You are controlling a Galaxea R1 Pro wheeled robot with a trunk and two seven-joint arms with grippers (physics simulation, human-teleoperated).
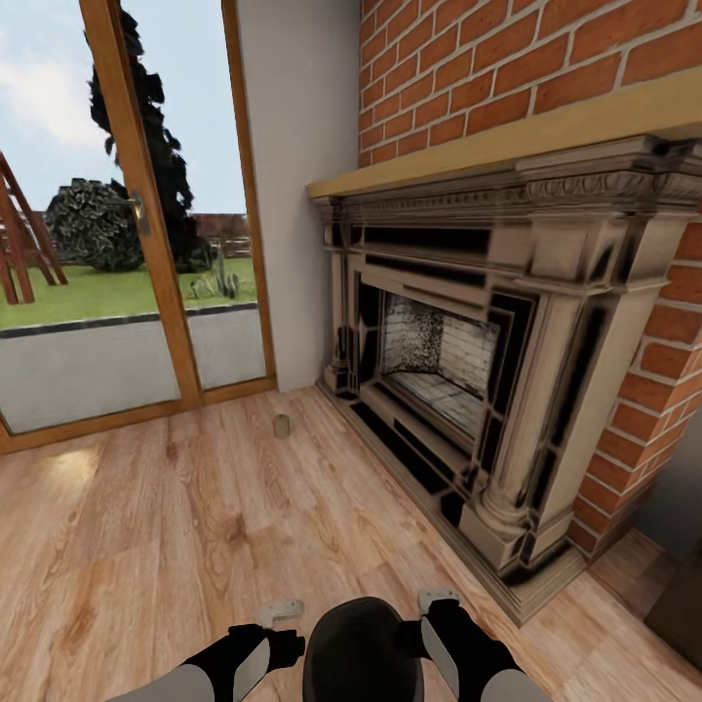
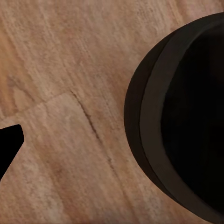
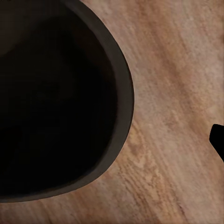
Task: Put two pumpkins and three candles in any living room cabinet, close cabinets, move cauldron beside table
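One candle (image 1: 282,426), a short beige-grey cylinder, stands on the wooden floor ahead of me, near the glass door and the left corner of the fireplace. My left gripper (image 1: 278,614) and right gripper (image 1: 439,597) hang low in front of me, far short of the candle. Both are open with nothing between their fingers. A black round body (image 1: 359,648) sits between them. It appears with a paler rim in the left wrist view (image 2: 154,116) and the right wrist view (image 3: 122,84). I cannot tell whether it is the cauldron or my own trunk. The pumpkins are out of view.
A large stone fireplace (image 1: 507,390) on a brick wall fills the right side, its hearth base jutting onto the floor. A wood-framed glass door (image 1: 146,292) closes the far left. A dark brown furniture corner (image 1: 682,600) shows at the lower right.
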